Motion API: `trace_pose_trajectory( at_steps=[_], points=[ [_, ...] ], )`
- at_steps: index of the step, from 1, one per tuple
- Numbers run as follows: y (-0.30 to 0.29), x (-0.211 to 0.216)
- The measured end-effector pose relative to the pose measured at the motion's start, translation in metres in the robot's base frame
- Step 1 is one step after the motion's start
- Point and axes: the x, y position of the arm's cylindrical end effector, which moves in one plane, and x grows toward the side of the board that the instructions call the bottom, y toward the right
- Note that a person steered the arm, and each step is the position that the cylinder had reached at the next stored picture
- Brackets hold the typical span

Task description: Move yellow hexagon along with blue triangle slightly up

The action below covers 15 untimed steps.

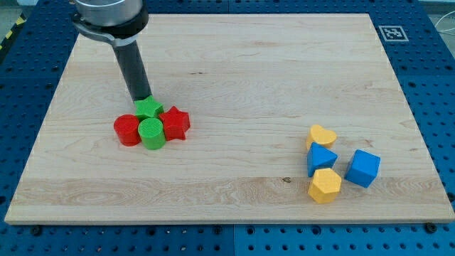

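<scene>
The yellow hexagon (pixel 325 185) lies near the view's bottom right, touching the blue triangle (pixel 320 158) just above it. A yellow heart (pixel 321 136) sits above the triangle. A blue cube (pixel 363 168) lies to their right. My tip (pixel 139 98) is far off at the view's left, at the top edge of a green block (pixel 148 108), well away from the hexagon and triangle.
A cluster at the left holds a red cylinder (pixel 128 130), a green cylinder (pixel 151 133), a red star (pixel 174 123) and the green block. The wooden board (pixel 234 64) lies on a blue perforated table. A marker tag (pixel 392 33) sits at the board's top right corner.
</scene>
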Motion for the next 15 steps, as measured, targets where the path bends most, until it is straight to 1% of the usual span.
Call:
trace_pose_trajectory(
  at_steps=[2,5,6,7,9,11,12,13,14,15],
  points=[
    [0.016,0.003],
    [0.022,-0.007],
    [0.043,-0.01],
    [0.052,-0.003],
    [0.041,0.008],
    [0.049,0.003],
    [0.081,0.003],
    [0.124,0.043],
    [0.124,0.11],
    [0.143,0.183]
  ],
)
